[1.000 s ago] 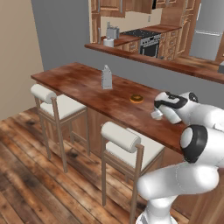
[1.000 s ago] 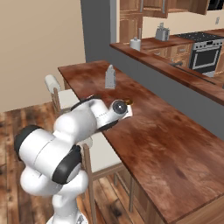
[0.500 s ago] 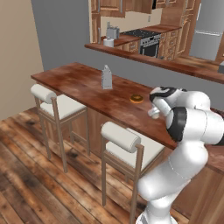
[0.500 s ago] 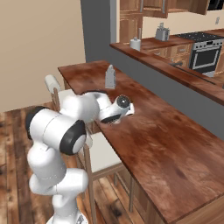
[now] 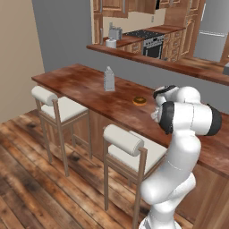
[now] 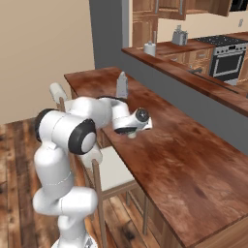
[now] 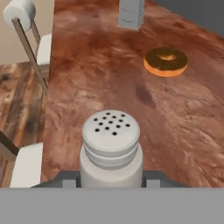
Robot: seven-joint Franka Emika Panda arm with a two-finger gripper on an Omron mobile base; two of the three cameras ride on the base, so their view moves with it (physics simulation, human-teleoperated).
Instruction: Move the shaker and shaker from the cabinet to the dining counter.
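- Your hand (image 7: 111,183) holds the shaker (image 7: 111,146), fingers closed on its sides.
- Lower it upright onto bare tabletop (image 7: 87,74), below the donut (image 7: 166,61) in frame, then release.

Plank wood floor (image 5: 40,179); beige wall (image 5: 15,53) beside a grey wall (image 5: 62,31). Cushioned stools (image 5: 127,145) line the near edge. Oven (image 5: 152,44) and fridge (image 5: 212,31) behind.

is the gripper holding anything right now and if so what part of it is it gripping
Yes: the gripper holds a shaker upright over the dining counter, clamped by its lower body; the perforated cap stands free above.
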